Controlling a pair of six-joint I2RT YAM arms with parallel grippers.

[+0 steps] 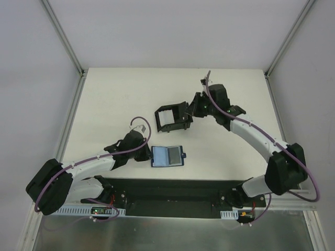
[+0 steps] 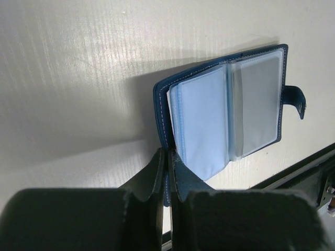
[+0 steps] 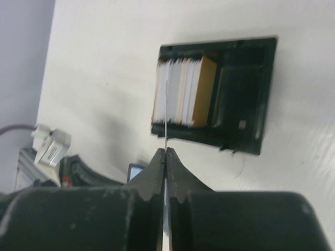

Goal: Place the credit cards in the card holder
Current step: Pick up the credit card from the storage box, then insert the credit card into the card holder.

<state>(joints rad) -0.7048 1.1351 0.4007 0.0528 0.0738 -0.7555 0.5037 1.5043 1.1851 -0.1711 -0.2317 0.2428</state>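
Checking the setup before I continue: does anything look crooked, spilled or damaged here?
Nothing is spilled or damaged. The black box sits skewed on the table, and one tan piece stands among its white cards.

There is one table point(image 1: 115, 99) and two arms, so two grippers: one left gripper point(image 2: 167, 163) and one right gripper point(image 3: 165, 157). There is one blue card holder point(image 1: 167, 156) and one black box point(image 3: 266, 89). One card point(image 3: 166, 117) stands apart from the single stack point(image 3: 180, 91) in the box, which holds perhaps ten cards, pressed too tightly to count exactly.
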